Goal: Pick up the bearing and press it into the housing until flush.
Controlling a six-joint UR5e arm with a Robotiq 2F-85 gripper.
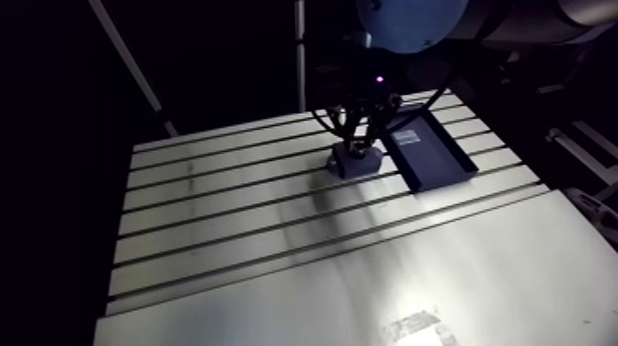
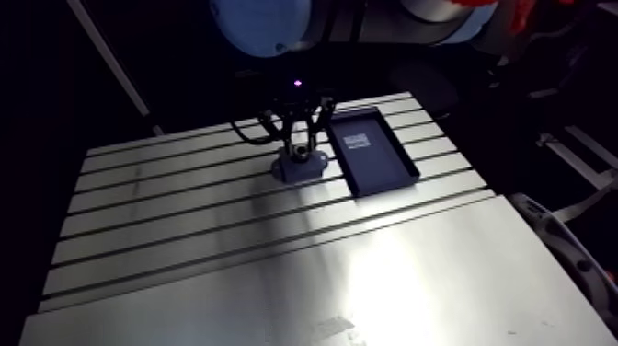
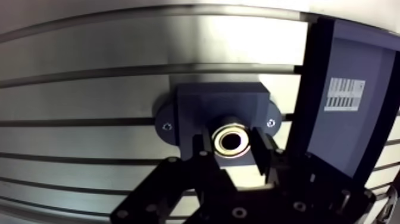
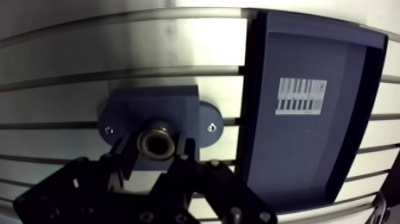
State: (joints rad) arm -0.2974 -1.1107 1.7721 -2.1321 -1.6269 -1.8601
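So, your gripper (image 4: 155, 150) grips the bearing (image 4: 156, 142) between its fingers at the housing (image 4: 155, 104) bore, apparently standing proud; you have the flush pressing left.

One printed item only: white sticker (image 4: 302, 95) on the floor of the dark tray (image 4: 351, 149), which sits on the bench (image 4: 71, 53). It carries two rows of black barcode-style bars, upper row taller, lower row shorter. Any characters on it are too small to make out in the wrist view. In the arm view it's only a pale rectangle. No brand or number is legible.
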